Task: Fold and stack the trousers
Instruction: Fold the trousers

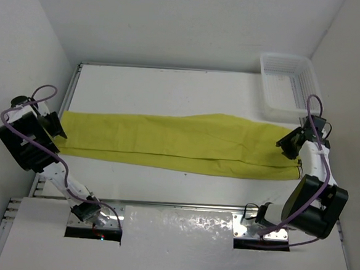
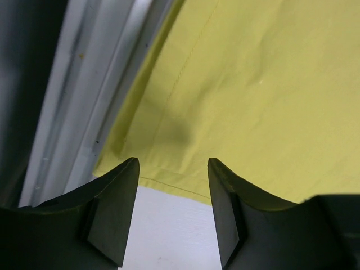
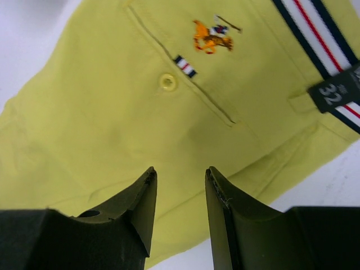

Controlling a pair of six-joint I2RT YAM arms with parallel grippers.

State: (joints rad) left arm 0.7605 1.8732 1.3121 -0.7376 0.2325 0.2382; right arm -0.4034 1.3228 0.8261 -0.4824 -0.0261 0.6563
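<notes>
The mustard yellow-green trousers (image 1: 179,142) lie flat and stretched across the table, leg hems at the left, waistband at the right. My left gripper (image 1: 58,126) hovers at the hem end; its wrist view shows the jaws open over the hem edge (image 2: 185,185) with white table between them and nothing held. My right gripper (image 1: 289,144) is over the waist end. Its wrist view shows open jaws above the cloth (image 3: 112,129) near a buttoned back pocket, an embroidered logo and the striped waistband trim (image 3: 315,34); they hold nothing.
A clear plastic basket (image 1: 286,87) stands at the back right corner of the table. A metal rail (image 2: 84,112) runs along the table's left edge beside the hems. White walls close in the left, right and back.
</notes>
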